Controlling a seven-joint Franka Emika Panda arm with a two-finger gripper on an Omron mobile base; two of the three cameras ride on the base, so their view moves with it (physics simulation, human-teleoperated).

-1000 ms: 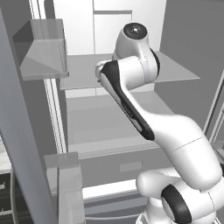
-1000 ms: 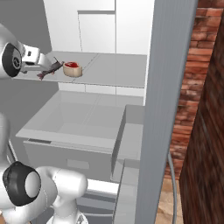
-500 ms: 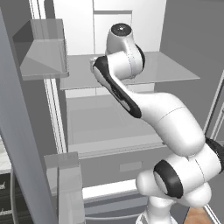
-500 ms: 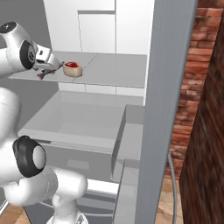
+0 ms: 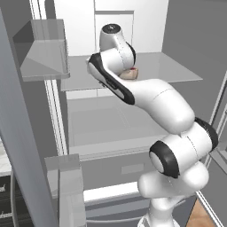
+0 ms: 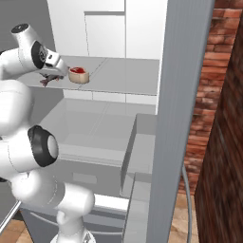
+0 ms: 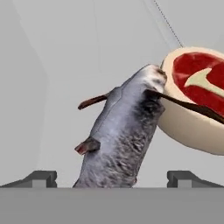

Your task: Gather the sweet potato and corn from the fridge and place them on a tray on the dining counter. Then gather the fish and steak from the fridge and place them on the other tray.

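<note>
In the left base view the steak (image 5: 130, 73) peeks out behind the arm on the fridge (image 5: 173, 66) shelf. The right base view shows the fish (image 6: 48, 79) just beside the steak. In the hand view the end effector (image 7: 112, 178) stands open astride the fish, which touches the steak.

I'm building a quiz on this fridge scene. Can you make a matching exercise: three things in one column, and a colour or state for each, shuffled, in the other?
Things:
1. fish
2. steak
3. pincer

Descriptions:
A. red with a pale rim, on the fridge shelf
B. open, one fingertip on either side of the grey body
C. grey and speckled, with small reddish fins

Pairs: 1-C, 2-A, 3-B
</note>
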